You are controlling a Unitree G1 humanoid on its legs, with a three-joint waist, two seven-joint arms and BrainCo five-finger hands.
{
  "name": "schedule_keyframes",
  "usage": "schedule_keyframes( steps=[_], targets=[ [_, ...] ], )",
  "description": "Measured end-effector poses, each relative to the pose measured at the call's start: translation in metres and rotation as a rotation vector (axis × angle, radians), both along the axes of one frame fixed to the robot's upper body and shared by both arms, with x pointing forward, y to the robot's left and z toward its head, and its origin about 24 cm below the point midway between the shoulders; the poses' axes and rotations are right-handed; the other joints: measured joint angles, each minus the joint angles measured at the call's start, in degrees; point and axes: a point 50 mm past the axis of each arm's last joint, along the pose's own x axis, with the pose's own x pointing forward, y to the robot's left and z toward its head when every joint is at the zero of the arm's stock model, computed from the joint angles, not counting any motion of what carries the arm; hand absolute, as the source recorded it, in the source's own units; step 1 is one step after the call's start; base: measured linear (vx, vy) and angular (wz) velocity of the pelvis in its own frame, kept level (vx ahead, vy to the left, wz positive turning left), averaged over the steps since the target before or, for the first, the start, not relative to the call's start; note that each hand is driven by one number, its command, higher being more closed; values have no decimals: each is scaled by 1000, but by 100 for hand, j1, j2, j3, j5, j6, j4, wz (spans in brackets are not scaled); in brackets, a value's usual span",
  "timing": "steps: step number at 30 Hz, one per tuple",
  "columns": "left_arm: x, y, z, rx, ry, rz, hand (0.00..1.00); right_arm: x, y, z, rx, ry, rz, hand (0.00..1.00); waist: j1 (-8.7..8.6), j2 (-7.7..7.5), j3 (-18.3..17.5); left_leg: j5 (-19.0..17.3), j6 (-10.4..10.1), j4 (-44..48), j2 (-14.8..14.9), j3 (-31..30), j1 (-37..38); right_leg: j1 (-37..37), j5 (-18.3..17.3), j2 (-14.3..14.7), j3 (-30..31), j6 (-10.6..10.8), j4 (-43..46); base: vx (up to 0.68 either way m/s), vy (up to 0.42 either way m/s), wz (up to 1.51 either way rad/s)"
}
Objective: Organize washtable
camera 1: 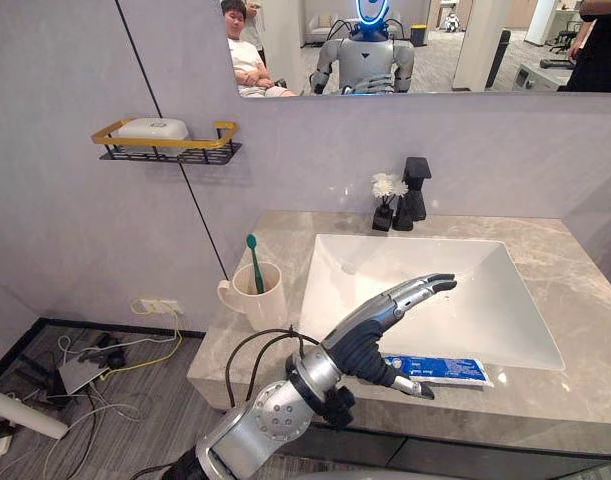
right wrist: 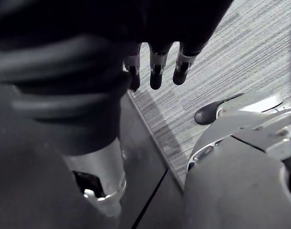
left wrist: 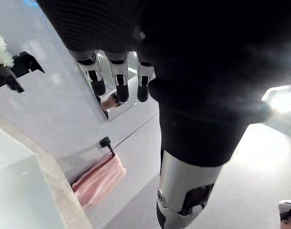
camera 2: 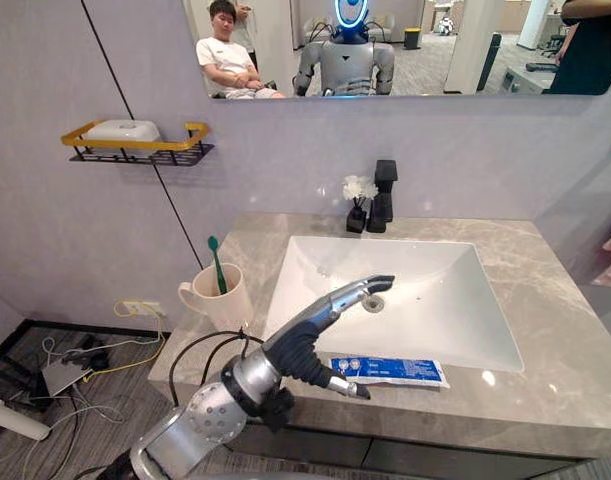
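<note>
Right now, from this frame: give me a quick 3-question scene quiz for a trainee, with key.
1. True or false: the toothbrush stands in the cup.
2. Where does the toothpaste tube lie? A: on the counter in front of the sink. B: in the sink. C: in the cup.
3. Fill in: the left hand has its fingers ____ (straight or curled).
Key: 1 true; 2 A; 3 straight.
</note>
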Motion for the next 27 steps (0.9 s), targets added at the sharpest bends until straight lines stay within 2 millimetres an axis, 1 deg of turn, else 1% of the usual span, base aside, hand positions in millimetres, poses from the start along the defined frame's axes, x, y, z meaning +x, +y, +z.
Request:
schedule_keyframes(
  steps=[3,11,17,23,25,27],
  targets=[
    [4,0,-9,46,21,21,0,-3,-2,1,-10,-3,-11,0,-1,-5,4,-1,0,-17,-4,18,21,7,-2,-7,0,3,0,0,0,-1],
    [14,-5,-22,76,80,53,0,-4,-5,3,-16,-12,-49,0,-3,-15,11,-1,-2,-33,0,45,24,7,-33,-17,-32,3,19,0,0,0],
    [20,-4,-31,114,121,74,0,-7,-2,2,-8,-9,-78,0,-7,-14,12,-1,-2,-83,-10,72,68,-3,-79,-69,-32,12,74,0,0,0],
    [28,1,-39,156,134,138,0,-7,-1,2,-8,-12,-80,0,-18,-9,27,-1,-3,-107,-14,71,82,-3,-117,-77,-44,19,95,0,0,0],
    [28,2,-40,164,135,148,0,-6,-1,3,-11,-23,-83,0,-18,3,55,-2,-4,-113,-15,69,97,1,-140,-81,-52,26,112,0,0,0],
    [26,1,-47,187,149,164,0,-5,0,3,-10,-26,-88,0,-18,9,93,-3,-5,-120,-16,66,161,3,-195,-92,-57,25,191,0,0,0]
  ],
)
